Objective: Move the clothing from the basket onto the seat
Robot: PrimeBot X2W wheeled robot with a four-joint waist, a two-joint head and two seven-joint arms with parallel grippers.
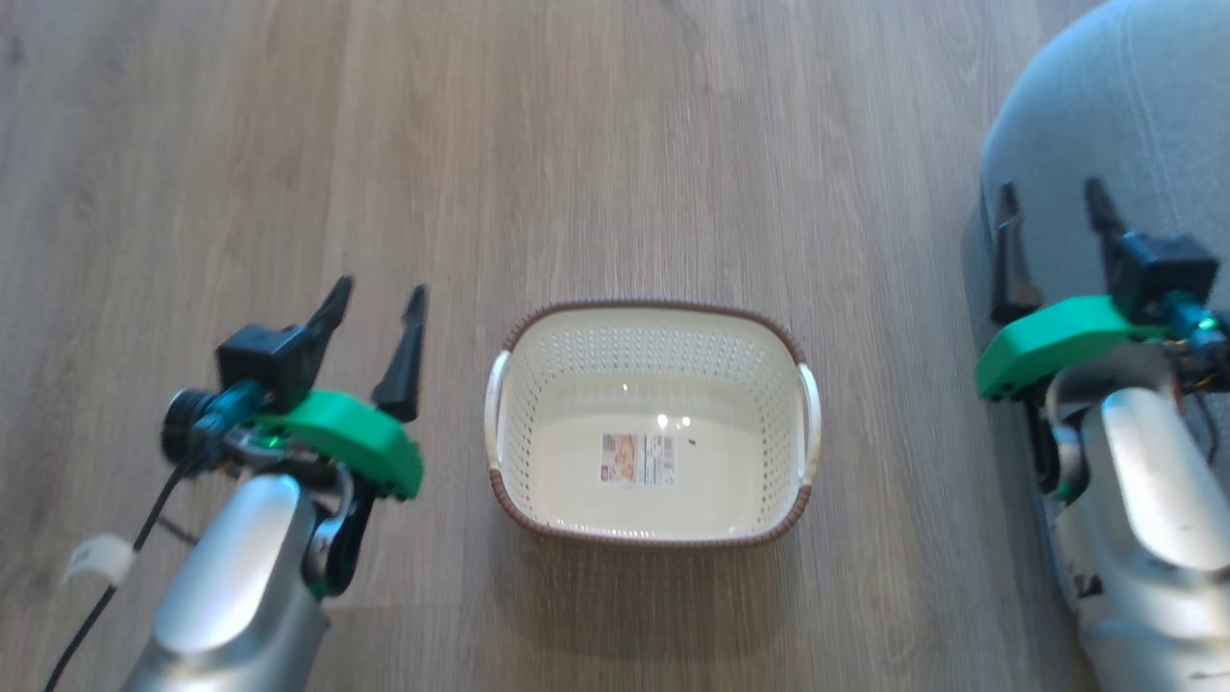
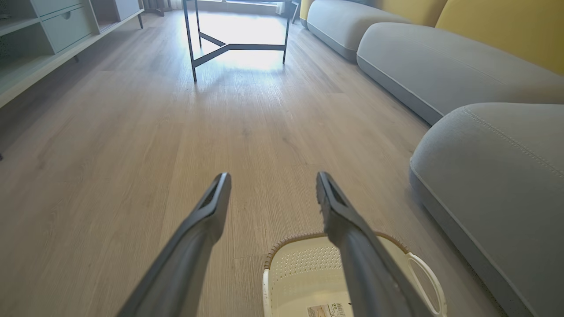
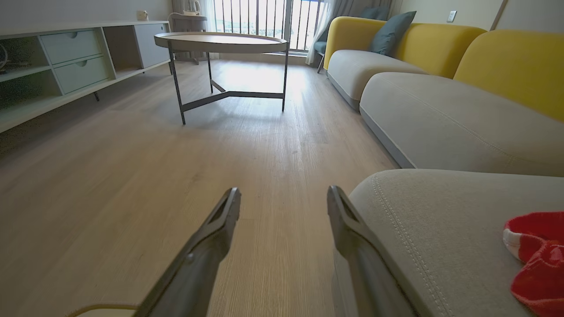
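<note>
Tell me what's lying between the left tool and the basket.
Only a strip of bare wood floor. In the head view the open left tool hangs beside the empty basket, apart from it, nothing in the gap.

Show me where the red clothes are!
The red clothing lies on the grey seat, at the right edge of the right wrist view, right of the right gripper. The basket on the floor holds none.
</note>
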